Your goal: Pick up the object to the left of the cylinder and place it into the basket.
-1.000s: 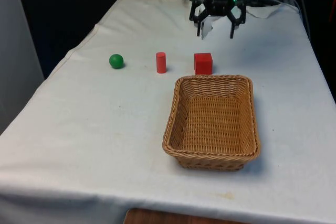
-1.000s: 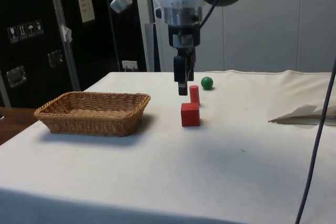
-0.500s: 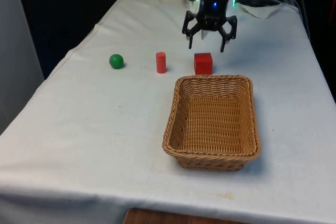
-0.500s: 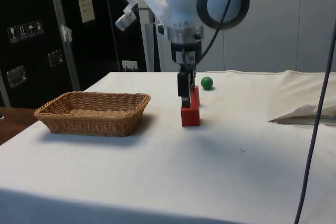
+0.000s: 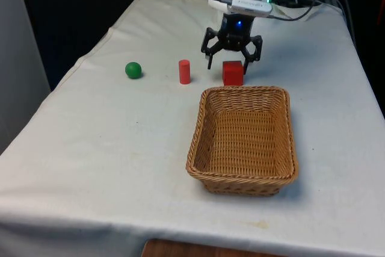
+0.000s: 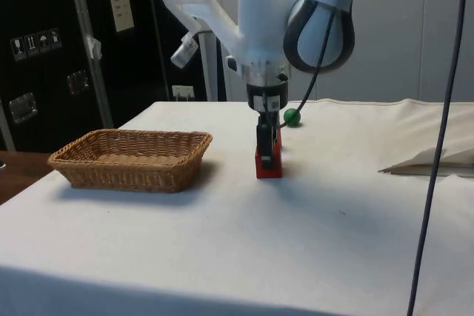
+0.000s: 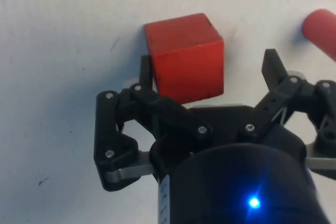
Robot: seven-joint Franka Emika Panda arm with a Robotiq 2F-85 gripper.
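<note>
Red cube [image 5: 233, 73] sits on the white cloth [image 5: 120, 148] just behind the wicker basket [image 5: 243, 139], to the front view's right of the red cylinder [image 5: 184, 71] and green ball [image 5: 133, 70], and I see my gripper [image 5: 228, 66] spread wide astride it, one finger right up against its side.

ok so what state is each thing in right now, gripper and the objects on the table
gripper: open, lowered around the red cube, one finger on each side
red cube: on the cloth, not lifted
red cylinder: upright, untouched
green ball: resting on the cloth, untouched
basket: upright, nothing in it
</note>
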